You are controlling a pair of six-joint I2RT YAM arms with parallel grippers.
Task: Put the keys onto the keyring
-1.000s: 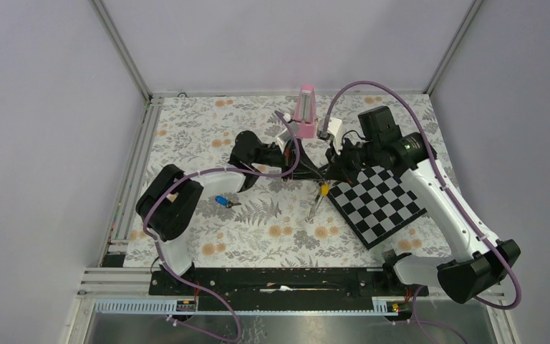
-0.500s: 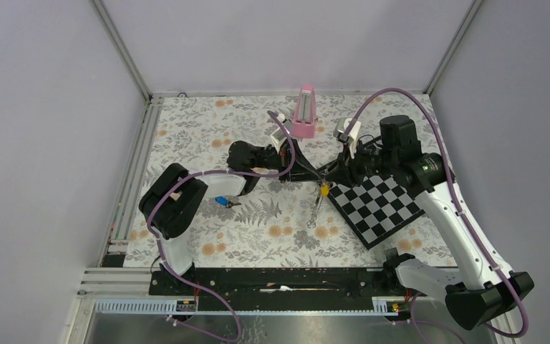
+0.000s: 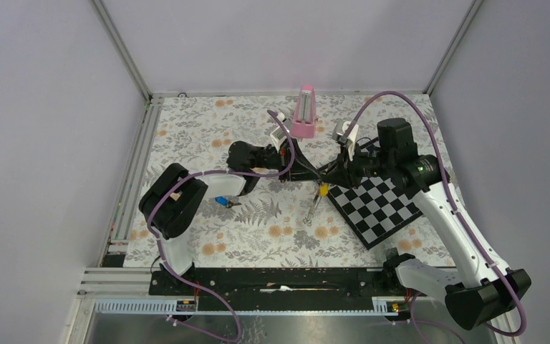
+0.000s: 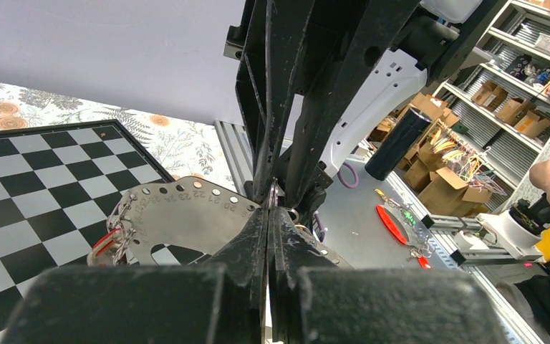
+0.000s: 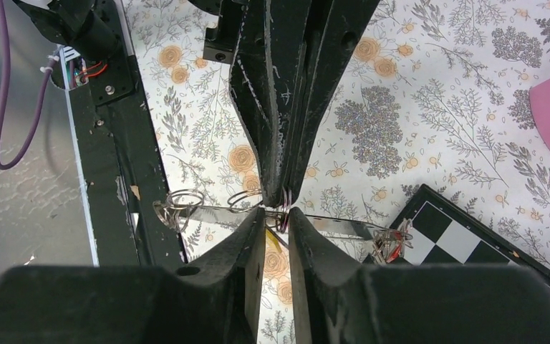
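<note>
1. Surface covered in a grey and orange floral print, boxed in by plain grey walls, with metal posts at the far corners.
2. Black-and-white checkerboard lying flat on the right half, turned at an angle. Pink metronome upright at the far edge, beyond the checkerboard's far-left corner.
3. In the left wrist view, past the edge of the print: shelves stacked with cardboard boxes.
4. Blue key flat on the print, well left of the checkerboard. Long axis roughly left to right, blue head away from the checkerboard, blade toward it.
5. Yellow key hanging just off the checkerboard's far-left corner, yellow head uppermost. Thin metal below it slanting toward the near edge.
6. Keyring held in the air above that same corner: a grey flat piece dotted with holes, with a small red piece at the end over the checkerboard's edge.
7. Left claw with fingers pressed together, clamped on a silver ring of the keyring.
8. Right claw meeting it tip to tip, fingers a little apart on either side of that ring. Contact with the ring impossible to tell.
</note>
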